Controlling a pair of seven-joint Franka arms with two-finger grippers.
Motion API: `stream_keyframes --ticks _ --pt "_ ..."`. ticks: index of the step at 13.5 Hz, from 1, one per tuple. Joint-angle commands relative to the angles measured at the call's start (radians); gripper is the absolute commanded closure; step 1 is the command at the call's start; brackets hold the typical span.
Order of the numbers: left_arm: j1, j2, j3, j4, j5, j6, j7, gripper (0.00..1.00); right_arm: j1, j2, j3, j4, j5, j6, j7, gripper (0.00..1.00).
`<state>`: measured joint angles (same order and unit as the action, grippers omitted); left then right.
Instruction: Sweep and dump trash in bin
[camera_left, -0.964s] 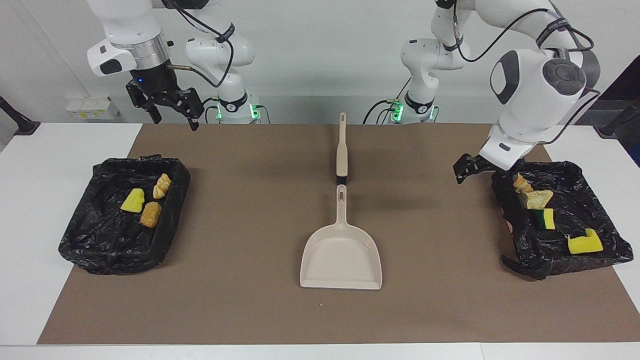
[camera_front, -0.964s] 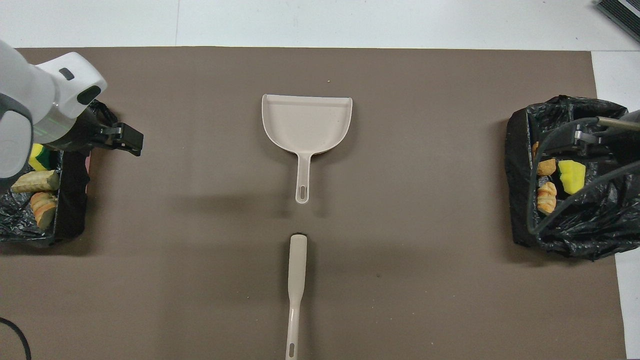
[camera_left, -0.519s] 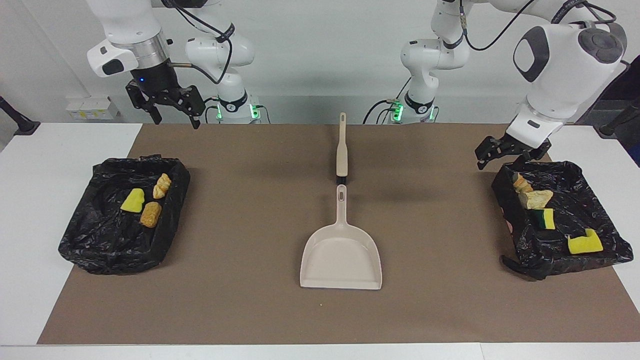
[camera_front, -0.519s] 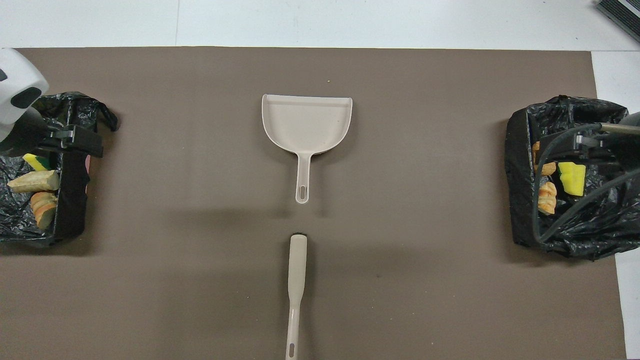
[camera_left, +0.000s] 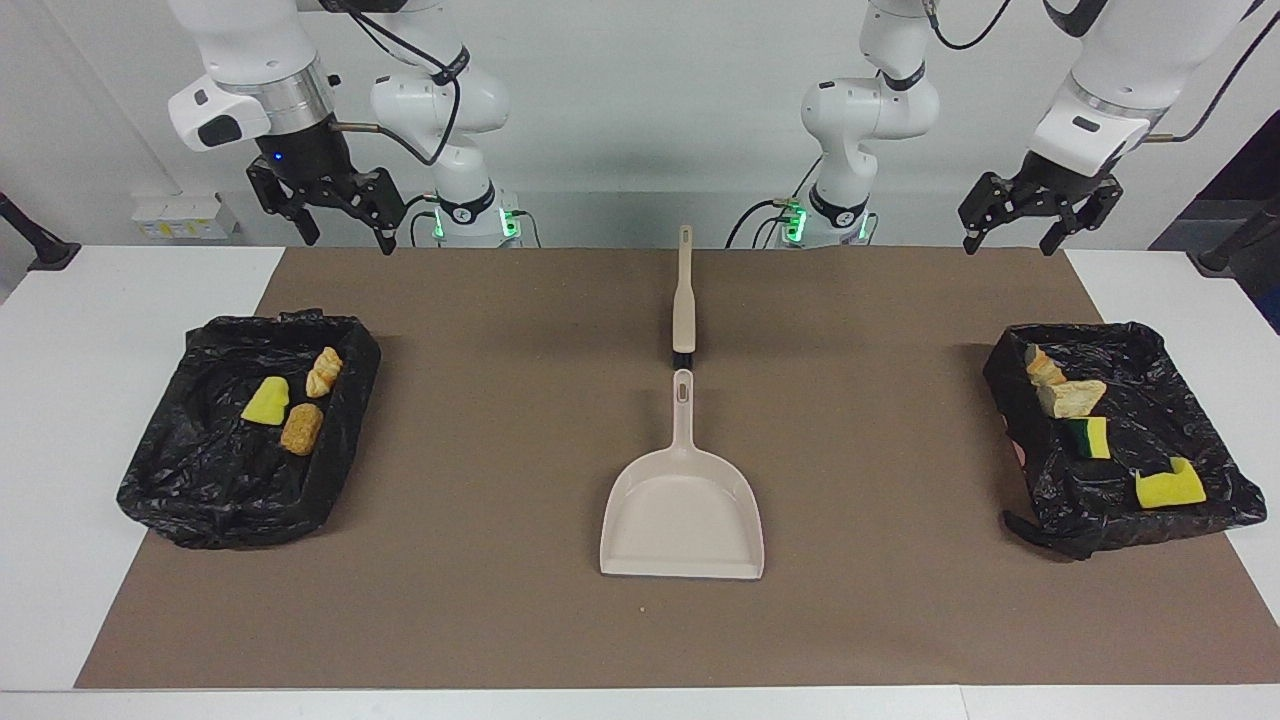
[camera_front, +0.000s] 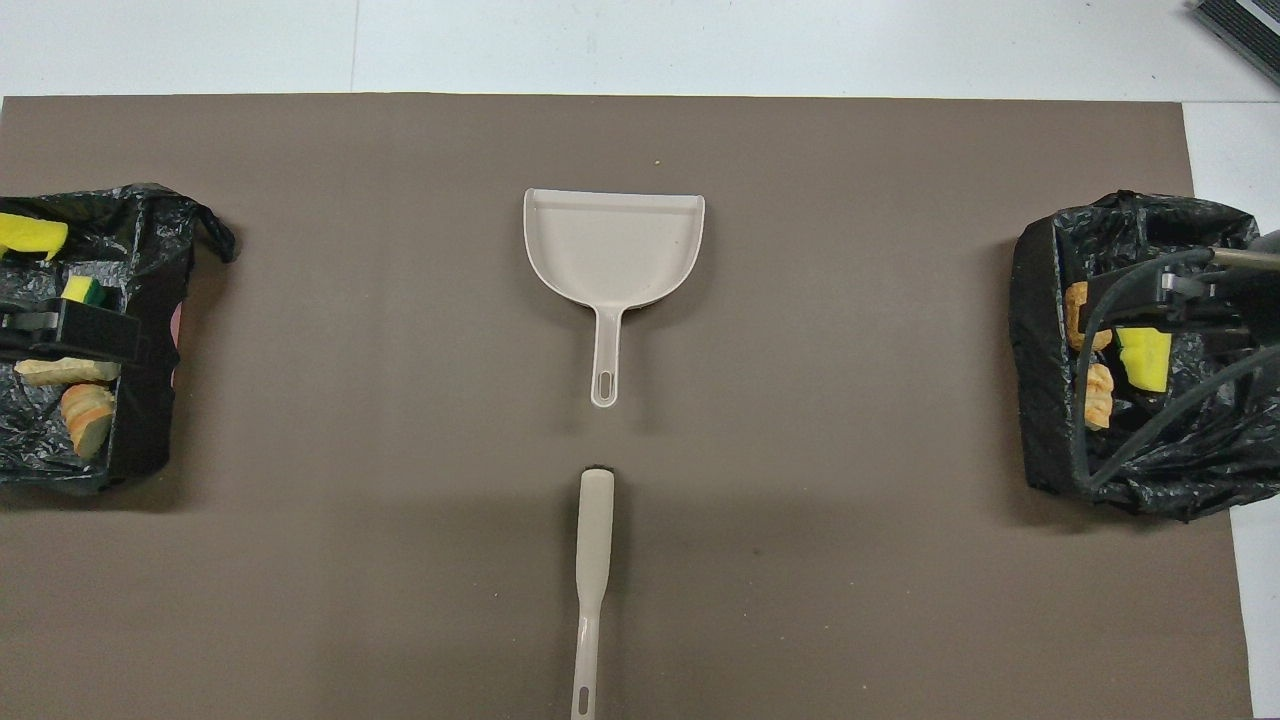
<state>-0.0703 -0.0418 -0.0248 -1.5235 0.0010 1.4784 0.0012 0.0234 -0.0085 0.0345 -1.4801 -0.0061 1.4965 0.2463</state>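
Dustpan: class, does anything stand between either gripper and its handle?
Nothing visible blocks it. The brush lies nearer the robots, in line with the dustpan handle but apart from it. The left gripper and right gripper hang open above the mat's sides.

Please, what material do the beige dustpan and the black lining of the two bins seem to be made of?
The beige dustpan looks like moulded hard plastic: smooth matte surface, one-piece pan and handle with a hanging slot. The black lining of the two bins appears to be thin plastic film, probably bin bags: it is crumpled and shows glossy highlights on its folds.
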Motion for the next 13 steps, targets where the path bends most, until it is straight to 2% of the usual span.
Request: stream_keyframes --ticks 1,6,13 --pt "0.010 -0.045 0.000 -0.078 -0.003 0.066 0.011 0.00 -0.008 0.004 0.001 0.017 0.001 -0.021 -0.032 0.00" --pt "0.012 -0.072 0.008 -0.124 -0.003 0.076 0.043 0.00 -0.003 0.005 0.001 0.015 0.006 -0.016 -0.032 0.00" --pt "0.000 -0.069 0.000 -0.093 -0.001 0.048 0.025 0.00 0.000 0.004 0.001 0.014 0.008 -0.012 -0.024 0.00"
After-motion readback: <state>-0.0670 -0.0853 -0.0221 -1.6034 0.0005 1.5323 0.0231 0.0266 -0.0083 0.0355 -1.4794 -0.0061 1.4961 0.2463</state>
